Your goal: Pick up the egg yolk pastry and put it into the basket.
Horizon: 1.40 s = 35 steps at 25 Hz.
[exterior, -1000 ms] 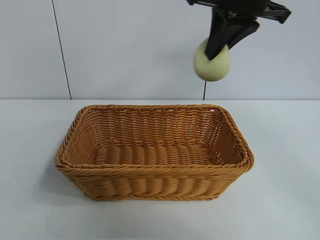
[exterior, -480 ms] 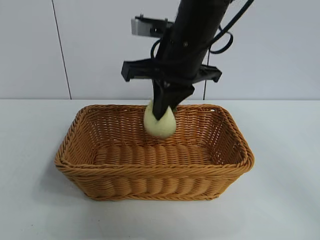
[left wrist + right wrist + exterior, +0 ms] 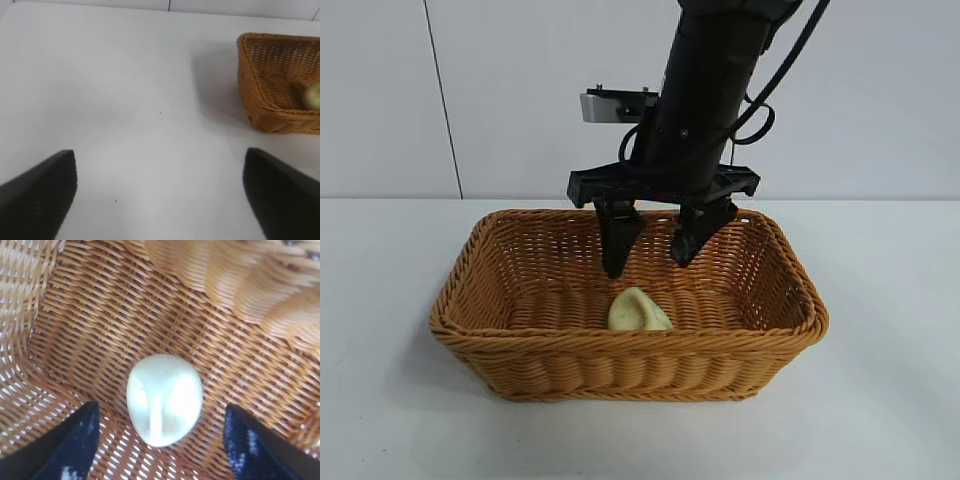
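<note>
The egg yolk pastry (image 3: 637, 311) lies on the floor of the woven golden-brown basket (image 3: 790, 300), near its front wall. It also shows in the right wrist view (image 3: 164, 398) and small in the left wrist view (image 3: 313, 96). My right gripper (image 3: 650, 263) hangs open just above the pastry, inside the basket's rim, with its fingers apart and empty (image 3: 160, 412). My left gripper (image 3: 160, 155) is open over bare table, well away from the basket (image 3: 265, 112).
The basket stands in the middle of a white table (image 3: 890, 400). A white wall (image 3: 520, 90) is behind it. The right arm reaches down from the upper right over the basket's back half.
The right gripper came down with the pastry from high at the right to inside the basket, then opened. The pastry dropped onto the basket floor.
</note>
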Motion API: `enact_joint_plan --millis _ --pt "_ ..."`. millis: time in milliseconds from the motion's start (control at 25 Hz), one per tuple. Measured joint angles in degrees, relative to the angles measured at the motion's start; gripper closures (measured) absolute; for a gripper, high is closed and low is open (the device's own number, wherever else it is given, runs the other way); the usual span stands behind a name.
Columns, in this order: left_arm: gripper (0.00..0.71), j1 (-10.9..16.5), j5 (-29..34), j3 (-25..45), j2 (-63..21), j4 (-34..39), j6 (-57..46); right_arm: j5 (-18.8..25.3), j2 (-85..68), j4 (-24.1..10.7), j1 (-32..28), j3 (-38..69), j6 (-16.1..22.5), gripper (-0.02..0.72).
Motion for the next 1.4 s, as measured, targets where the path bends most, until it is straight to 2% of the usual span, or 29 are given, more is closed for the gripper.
enact_joint_plan --millis 120,240,360,440,760,1040,1200,1400 --pt "0.015 0.0 0.0 0.0 0.0 0.0 0.0 5.4 0.0 -3.7 0.0 -5.1 1.1 0.187" --pt "0.015 0.0 0.0 0.0 0.0 0.0 0.0 9.5 0.0 -9.2 0.0 -10.7 3.0 0.185" --pt "0.015 0.0 0.0 0.0 0.0 0.0 0.0 12.0 0.0 -13.5 -0.8 -15.5 4.1 0.185" --pt "0.015 0.0 0.0 0.0 0.0 0.0 0.0 12.9 -0.2 -14.4 -2.3 -17.6 4.4 0.182" --pt "0.015 0.0 0.0 0.0 0.0 0.0 0.0 14.8 -0.4 -14.8 -14.6 -18.6 4.2 0.169" --pt "0.015 0.0 0.0 0.0 0.0 0.0 0.0 14.7 -0.4 -9.6 -28.5 -18.6 3.3 0.167" --pt "0.015 0.0 0.0 0.0 0.0 0.0 0.0 14.7 -0.4 -9.3 -33.9 -18.6 3.0 0.167" --pt "0.015 0.0 0.0 0.0 0.0 0.0 0.0 14.7 -0.4 -9.1 -36.9 -18.6 2.6 0.167"
